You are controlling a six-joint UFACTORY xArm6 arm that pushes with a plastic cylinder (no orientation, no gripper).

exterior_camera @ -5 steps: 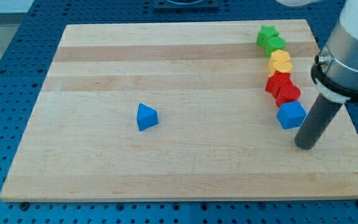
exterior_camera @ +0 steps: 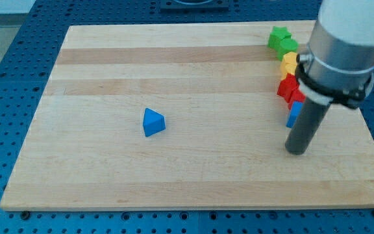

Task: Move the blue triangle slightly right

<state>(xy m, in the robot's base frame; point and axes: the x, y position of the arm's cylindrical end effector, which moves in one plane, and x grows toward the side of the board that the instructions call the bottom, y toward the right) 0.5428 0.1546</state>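
Observation:
A blue triangle (exterior_camera: 153,122) lies on the wooden board (exterior_camera: 109,71), a little left of the middle. My tip (exterior_camera: 297,151) rests on the board far to the triangle's right and slightly lower in the view. It touches no block that I can see. The rod and arm above it hide part of the blocks at the right.
A column of blocks runs down the board's right side: a green star (exterior_camera: 278,36), a green block (exterior_camera: 287,46), a yellow block (exterior_camera: 289,62), red blocks (exterior_camera: 286,88) and a second blue block (exterior_camera: 293,114), the last ones partly hidden by the arm.
My tip has moved left and very slightly up the view, toward the middle of the board. The arm now covers more of the right-hand blocks. The blue block at the right has moved slightly.

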